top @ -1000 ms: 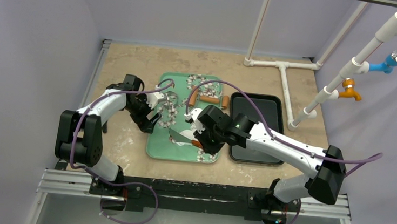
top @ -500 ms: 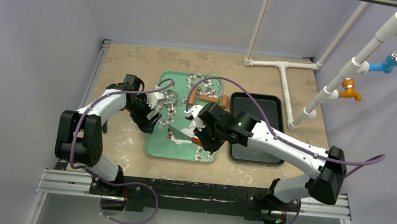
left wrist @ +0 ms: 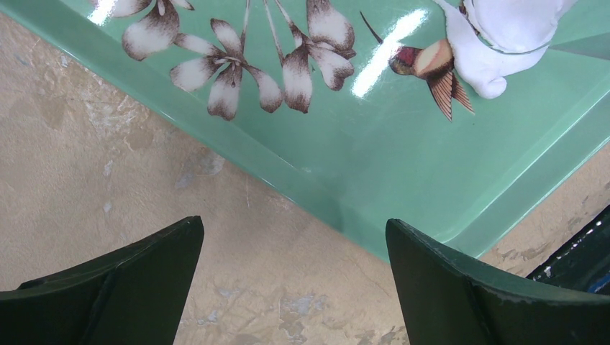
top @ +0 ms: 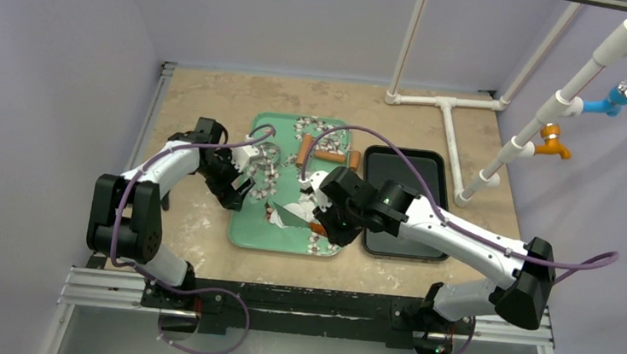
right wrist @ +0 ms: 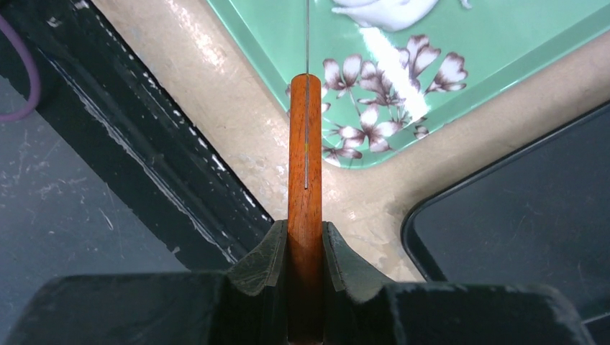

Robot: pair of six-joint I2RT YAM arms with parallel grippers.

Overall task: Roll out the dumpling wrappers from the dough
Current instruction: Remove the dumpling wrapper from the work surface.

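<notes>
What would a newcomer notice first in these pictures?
The green flowered tray in the middle of the table stands out, white dough on it. The right gripper is shut on a knife with a reddish wooden handle, blade over the tray; the left gripper hangs open at its left edge.

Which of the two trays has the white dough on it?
The green floral tray, left of the black tray: white dough lies on it; the black one shows none.

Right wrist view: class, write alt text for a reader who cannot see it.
The right gripper clamps a knife by its reddish wooden handle, the blade seen edge-on, pointing away over a green floral tray. White dough lies on that tray at the top; a black tray fills the lower right.
</notes>
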